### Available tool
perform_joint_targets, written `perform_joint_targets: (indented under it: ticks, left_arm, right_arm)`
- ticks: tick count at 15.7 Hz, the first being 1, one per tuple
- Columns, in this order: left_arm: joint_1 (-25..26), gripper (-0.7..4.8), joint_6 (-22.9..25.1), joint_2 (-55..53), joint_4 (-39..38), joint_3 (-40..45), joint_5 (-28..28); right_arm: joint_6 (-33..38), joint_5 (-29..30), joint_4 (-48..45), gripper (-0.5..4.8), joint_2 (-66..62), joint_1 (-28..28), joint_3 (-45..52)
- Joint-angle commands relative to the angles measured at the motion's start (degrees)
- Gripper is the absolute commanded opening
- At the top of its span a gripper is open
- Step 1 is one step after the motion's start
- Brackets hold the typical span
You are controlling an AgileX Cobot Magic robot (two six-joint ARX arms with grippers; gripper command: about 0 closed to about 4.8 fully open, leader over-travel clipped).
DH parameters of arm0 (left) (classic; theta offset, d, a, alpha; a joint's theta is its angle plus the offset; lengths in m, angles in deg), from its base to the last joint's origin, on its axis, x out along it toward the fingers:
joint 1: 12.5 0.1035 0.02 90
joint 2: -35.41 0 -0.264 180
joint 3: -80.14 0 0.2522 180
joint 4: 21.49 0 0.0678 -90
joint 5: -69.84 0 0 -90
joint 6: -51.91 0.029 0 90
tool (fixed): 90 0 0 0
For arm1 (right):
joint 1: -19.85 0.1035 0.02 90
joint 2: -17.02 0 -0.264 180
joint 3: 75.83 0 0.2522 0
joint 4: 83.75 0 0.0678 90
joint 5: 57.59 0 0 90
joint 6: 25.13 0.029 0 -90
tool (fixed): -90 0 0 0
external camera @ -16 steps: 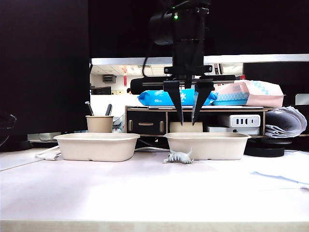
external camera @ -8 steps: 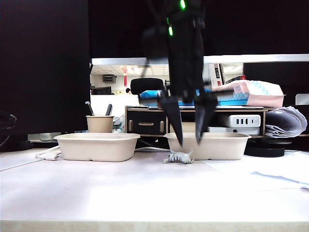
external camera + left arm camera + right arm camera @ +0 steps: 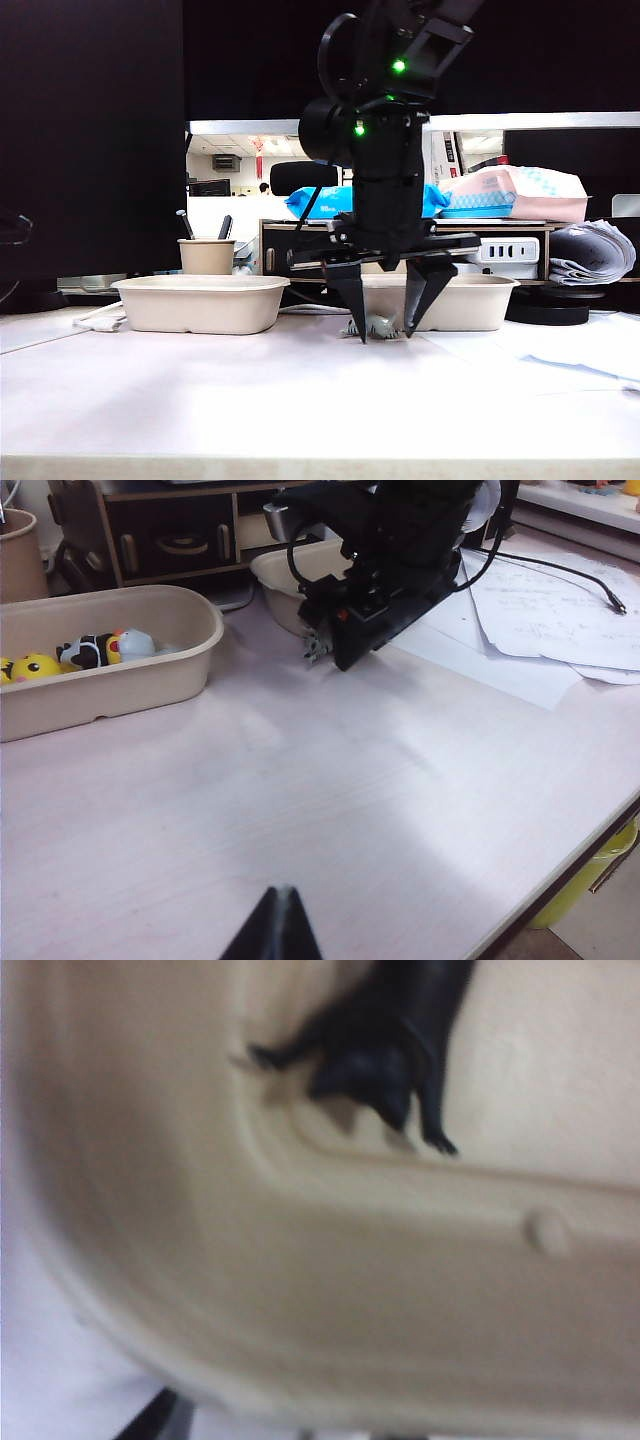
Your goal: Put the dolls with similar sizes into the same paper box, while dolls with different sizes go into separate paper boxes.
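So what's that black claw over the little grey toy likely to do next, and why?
Probably close. The right gripper stands with its jaws open on either side of the grey-green doll, which lies on the table in front of the right box. The black doll already lies there; the left box holds several chunkier ones. The left gripper waits apart.

The right arm is matt black throughout, a boxy wrist housing topped by a rounded cylindrical joint, with two small green indicator lights glowing on its casing. A black cable loops out beside the upper joint. A flat black crossbar carries the right gripper (image 3: 387, 325), whose jaws are two tapering, pointed black blades. The left gripper (image 3: 278, 925) shows only a dark pointed tip.
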Motion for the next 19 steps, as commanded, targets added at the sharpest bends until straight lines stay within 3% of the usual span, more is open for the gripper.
perform_joint_targets:
  ticks: [1,5,8,9,10,15,19]
  left_arm:
    - [0.0,-0.05,0.2,0.0,0.3,0.0,-0.2]
    - [0.0,-0.05,0.2,0.0,0.3,0.0,-0.2]
    - [0.0,-0.05,0.2,0.0,0.3,0.0,-0.2]
    - [0.0,-0.05,0.2,0.0,0.3,0.0,-0.2]
    - [0.0,-0.05,0.2,0.0,0.3,0.0,-0.2]
    - [0.0,-0.05,0.2,0.0,0.3,0.0,-0.2]
    - [0.0,-0.05,0.2,0.0,0.3,0.0,-0.2]
  right_arm:
    - [-0.2,0.1,-5.4,2.25,-0.4,0.2,2.6]
    - [-0.1,-2.9,-7.9,2.22,-0.4,0.3,2.8]
    - [-0.1,-2.9,-8.3,1.81,-0.6,0.3,2.8]
    - [-0.1,-2.9,-8.1,1.01,-0.8,0.3,2.8]
    - [-0.1,-2.9,-8.0,1.01,-0.8,0.3,2.8]
    - [-0.1,-2.9,-6.9,-0.08,-0.8,0.3,2.8]
    - [1.4,-2.2,-4.4,-0.07,-0.7,0.3,2.8]
